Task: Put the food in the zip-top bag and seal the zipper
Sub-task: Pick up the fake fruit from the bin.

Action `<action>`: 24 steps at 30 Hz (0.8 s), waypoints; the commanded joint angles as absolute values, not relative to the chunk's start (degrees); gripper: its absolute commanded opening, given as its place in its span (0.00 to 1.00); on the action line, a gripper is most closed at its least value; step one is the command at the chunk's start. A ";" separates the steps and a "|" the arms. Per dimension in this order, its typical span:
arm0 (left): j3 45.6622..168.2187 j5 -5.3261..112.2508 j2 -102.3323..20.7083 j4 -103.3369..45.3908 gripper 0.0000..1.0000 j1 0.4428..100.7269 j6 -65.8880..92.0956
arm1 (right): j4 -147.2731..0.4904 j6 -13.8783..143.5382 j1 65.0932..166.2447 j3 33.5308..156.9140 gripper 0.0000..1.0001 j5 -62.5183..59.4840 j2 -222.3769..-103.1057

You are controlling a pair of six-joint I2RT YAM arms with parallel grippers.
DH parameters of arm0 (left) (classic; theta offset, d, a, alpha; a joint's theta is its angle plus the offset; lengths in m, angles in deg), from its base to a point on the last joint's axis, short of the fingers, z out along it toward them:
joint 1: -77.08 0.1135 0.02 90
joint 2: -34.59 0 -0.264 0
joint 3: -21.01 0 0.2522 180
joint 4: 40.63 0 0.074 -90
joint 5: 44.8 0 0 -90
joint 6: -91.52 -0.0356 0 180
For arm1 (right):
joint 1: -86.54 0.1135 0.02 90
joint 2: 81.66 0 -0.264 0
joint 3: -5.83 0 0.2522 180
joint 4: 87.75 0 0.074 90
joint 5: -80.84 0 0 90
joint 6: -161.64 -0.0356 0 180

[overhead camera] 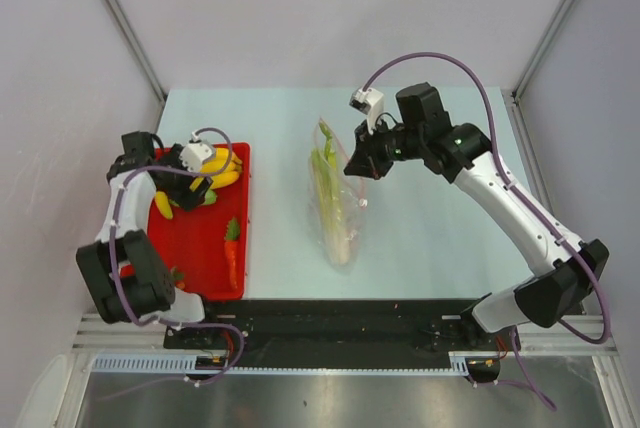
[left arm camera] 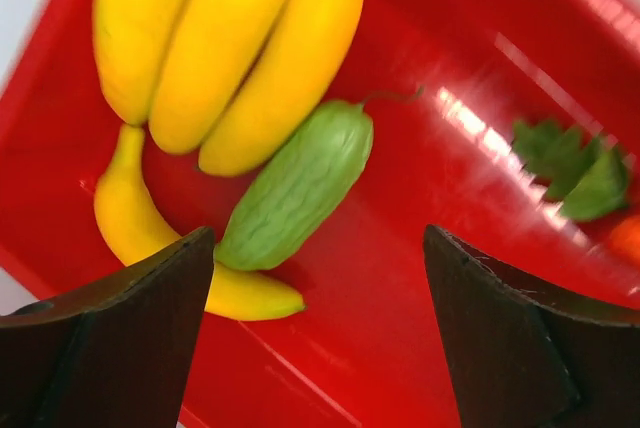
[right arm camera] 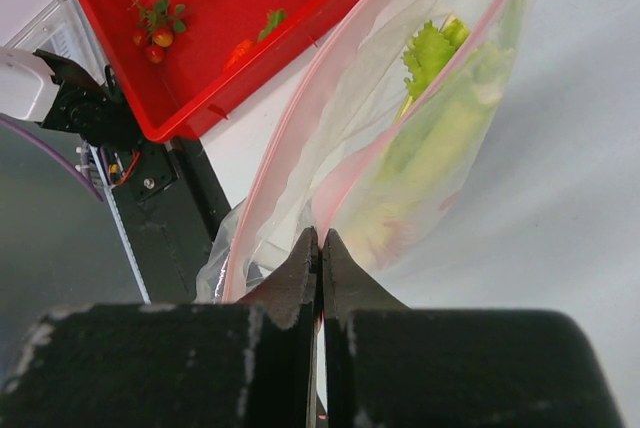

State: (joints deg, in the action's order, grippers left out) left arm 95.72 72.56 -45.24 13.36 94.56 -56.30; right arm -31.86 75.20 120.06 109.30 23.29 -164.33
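Pinching zipper (right arm camera: 330, 188): right hand (right arm camera: 320, 238), wrist view only.

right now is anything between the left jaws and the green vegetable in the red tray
Nothing visible does. The left jaws stand open over the red tray, and the green vegetable lies uncovered just ahead, resting against the single banana, close beside the banana bunch.
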 commanded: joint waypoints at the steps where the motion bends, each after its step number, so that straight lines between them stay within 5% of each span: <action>1: 101.39 73.07 -51.09 23.31 0.88 97.65 -76.07 | -32.85 74.99 119.68 112.14 0.00 24.59 -165.15; 11: 102.97 74.89 -57.17 16.29 0.86 97.39 -78.99 | -32.59 74.19 119.15 113.46 0.00 24.94 -167.00; 24: 74.95 64.29 -46.70 -32.39 1.00 83.77 -72.47 | -32.15 73.93 118.45 114.77 0.00 25.20 -169.02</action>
